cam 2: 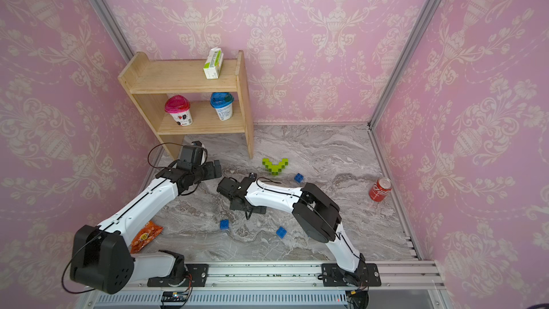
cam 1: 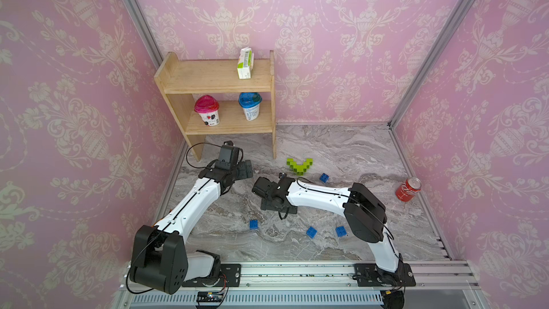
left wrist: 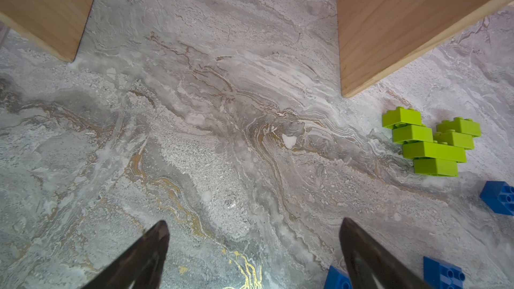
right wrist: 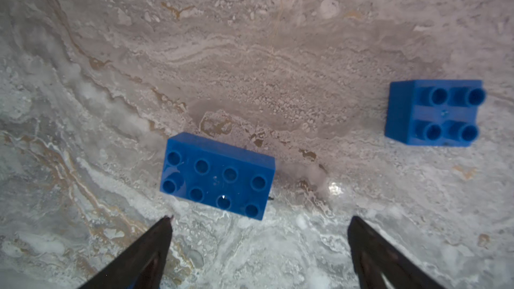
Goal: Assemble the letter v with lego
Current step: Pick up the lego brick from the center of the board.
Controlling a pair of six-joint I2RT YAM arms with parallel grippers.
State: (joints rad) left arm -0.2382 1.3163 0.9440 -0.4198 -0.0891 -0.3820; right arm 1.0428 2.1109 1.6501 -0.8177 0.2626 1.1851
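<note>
the left tool (left wrist: 254, 221) is spread wide with nothing between its fingers (left wrist: 150, 248), hanging over bare desk (left wrist: 222, 107). the right tool (right wrist: 260, 218) is just as wide and empty too; a long blue brick (right wrist: 217, 175) lies studs up just past its fingertips, untouched, with a square blue brick (right wrist: 434, 112) further off. in both top views the left tool sits at 9 o'clock of the green v (cam 1: 300, 166) and the right tool at 7 o'clock of it, both apart from it. the v, lime bricks joined together, rests on the desk a little toward 12 o'clock from the centre, free of both tools, with the shelf (cam 1: 178, 75) foot at its 10 o'clock. a blue brick (cam 1: 324, 177) lies near the v at its 4 o'clock. loose blue bricks (cam 1: 311, 232) are scattered from 5 to 7 o'clock of the desk, well apart from the v. a red can (cam 1: 408, 189) stands at 3 o'clock by the wall. the shelf fills the 11 o'clock corner, a carton (cam 1: 245, 63) on its top board and two cups (cam 1: 207, 111) on the board below.
</note>
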